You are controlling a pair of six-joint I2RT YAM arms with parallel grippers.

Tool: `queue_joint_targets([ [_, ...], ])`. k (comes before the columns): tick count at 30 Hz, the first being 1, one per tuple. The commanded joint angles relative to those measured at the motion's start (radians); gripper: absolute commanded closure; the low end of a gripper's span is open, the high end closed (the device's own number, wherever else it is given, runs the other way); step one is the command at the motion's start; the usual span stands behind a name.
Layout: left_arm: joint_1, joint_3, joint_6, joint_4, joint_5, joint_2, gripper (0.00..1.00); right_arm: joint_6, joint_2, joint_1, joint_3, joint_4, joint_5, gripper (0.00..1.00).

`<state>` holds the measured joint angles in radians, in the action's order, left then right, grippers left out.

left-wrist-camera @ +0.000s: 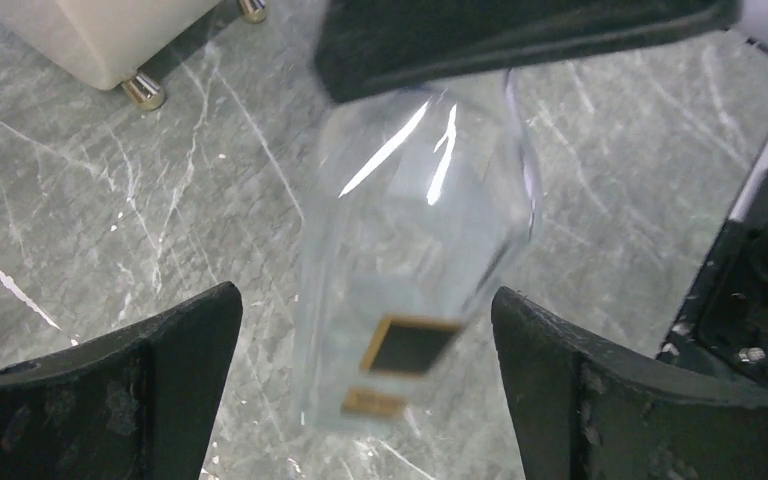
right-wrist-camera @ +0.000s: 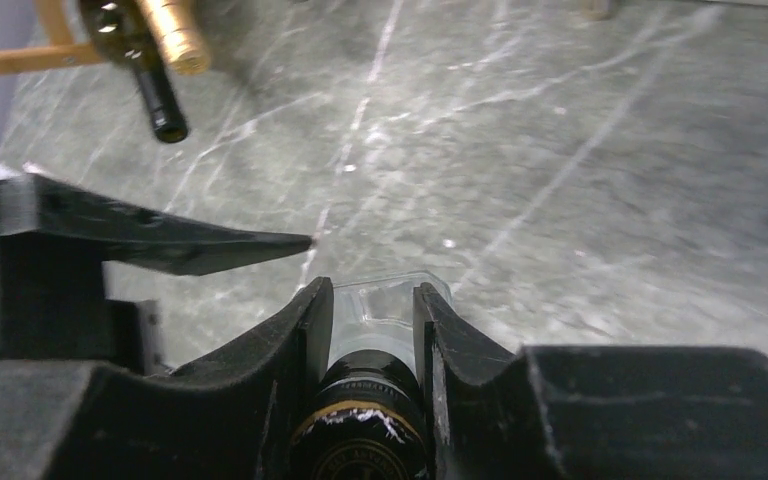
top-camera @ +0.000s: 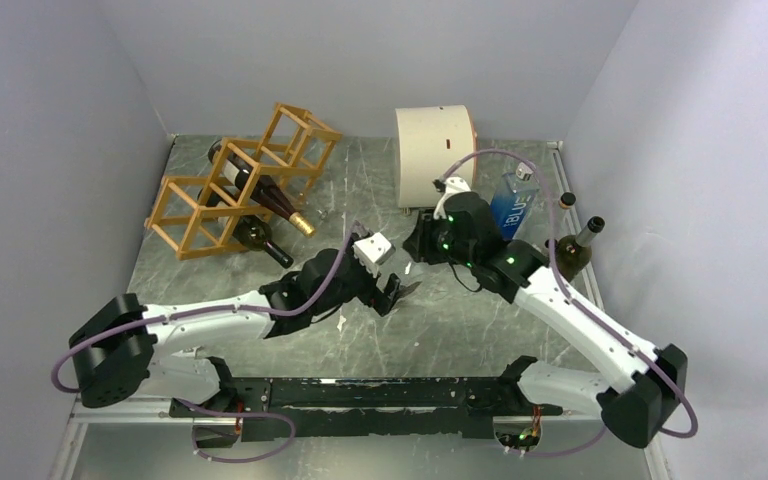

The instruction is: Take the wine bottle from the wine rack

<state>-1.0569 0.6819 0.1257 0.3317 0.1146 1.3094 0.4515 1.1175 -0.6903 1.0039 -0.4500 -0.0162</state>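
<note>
Right wrist view: the right gripper [right-wrist-camera: 372, 298] is pinched tight on the black-and-gold neck of a clear glass bottle [right-wrist-camera: 362, 425], over the grey marble table [top-camera: 460, 330]. In the left wrist view the left gripper [left-wrist-camera: 363, 300] stands wide, one finger on each side of the bottle's blurred body with a gap at both. Seen from above, both grippers meet at mid-table, well apart from the wine rack [top-camera: 185, 210] at the back left, where two dark bottles [top-camera: 270, 200] lie in its cells.
</note>
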Motion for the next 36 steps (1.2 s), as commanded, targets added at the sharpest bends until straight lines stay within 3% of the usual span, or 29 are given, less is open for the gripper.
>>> queue_joint_targets([
  [1,-0.002,0.054,0.079,-0.09,-0.004,-0.091,0.02,0.034,-0.147,0.006,0.053,-0.06,-0.31,1.0],
  [11,-0.001,0.089,0.157,-0.337,0.214,-0.281,0.02,0.09,-0.253,0.008,0.124,-0.309,-0.818,1.0],
  [17,0.0,0.15,0.142,-0.451,0.27,-0.33,0.02,0.06,-0.244,0.016,0.099,-0.245,-1.034,1.0],
  [23,0.0,0.188,0.167,-0.543,0.287,-0.364,0.02,-0.005,-0.197,0.09,0.096,-0.137,-1.076,1.0],
  [31,0.0,0.209,0.189,-0.605,0.321,-0.439,0.02,-0.033,-0.134,0.337,0.065,-0.034,-0.914,1.0],
  [36,0.0,0.226,0.179,-0.626,0.329,-0.477,0.02,-0.054,-0.12,0.408,0.011,0.061,-0.837,1.0],
])
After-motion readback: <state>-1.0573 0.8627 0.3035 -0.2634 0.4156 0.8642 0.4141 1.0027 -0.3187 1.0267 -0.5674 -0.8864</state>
